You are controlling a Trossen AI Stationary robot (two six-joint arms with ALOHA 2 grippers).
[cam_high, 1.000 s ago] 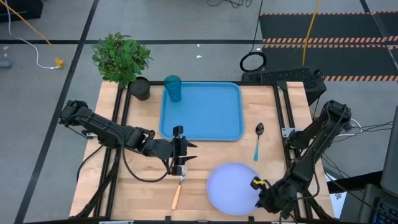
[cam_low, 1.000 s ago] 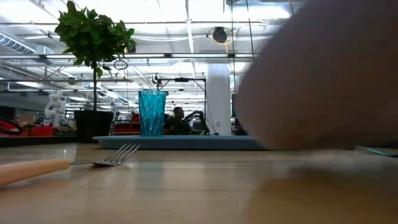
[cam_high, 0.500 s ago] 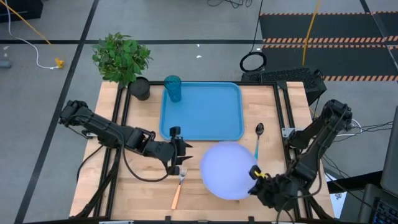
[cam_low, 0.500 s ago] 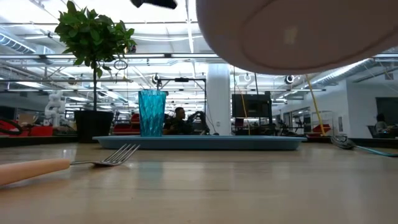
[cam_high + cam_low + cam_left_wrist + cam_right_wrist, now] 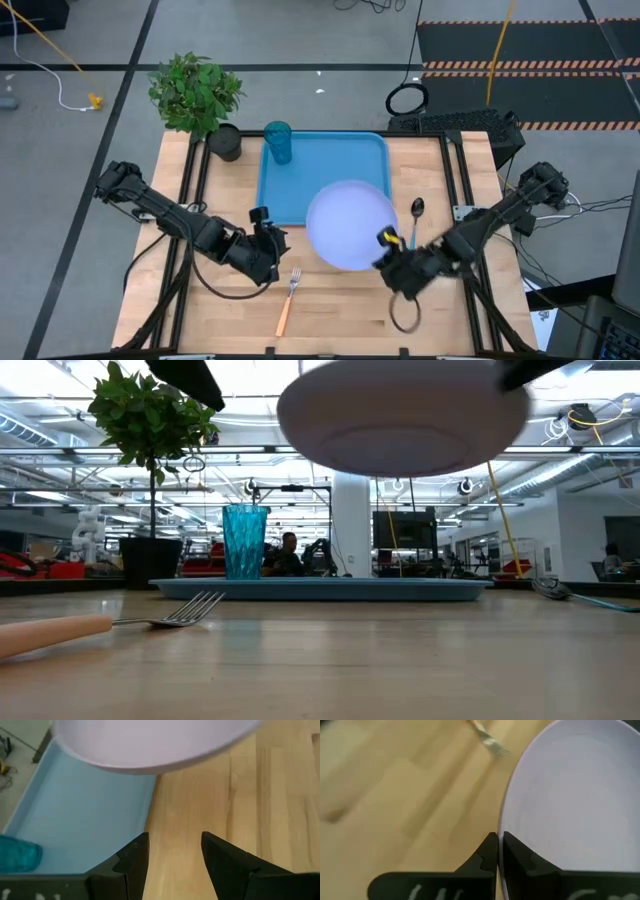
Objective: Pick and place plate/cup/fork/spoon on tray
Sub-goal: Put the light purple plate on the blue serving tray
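— Where was the plate [image 5: 348, 225]?

— Held in the air over the near right corner of the tray [image 5: 325, 170], its rim pinched between the closed fingers of the right gripper [image 5: 392, 248], that arm stretched high across the table.

— And the left gripper [image 5: 268, 228]?

— Empty, fingers apart, beside the tray's near left corner, above the fork [image 5: 287, 301].

R gripper [image 5: 384, 243] is seen raised mid-table, fingers [image 5: 492, 851] pinched on plate [image 5: 349, 224] rim. L gripper [image 5: 172, 850] is held raised, jaws apart, empty.
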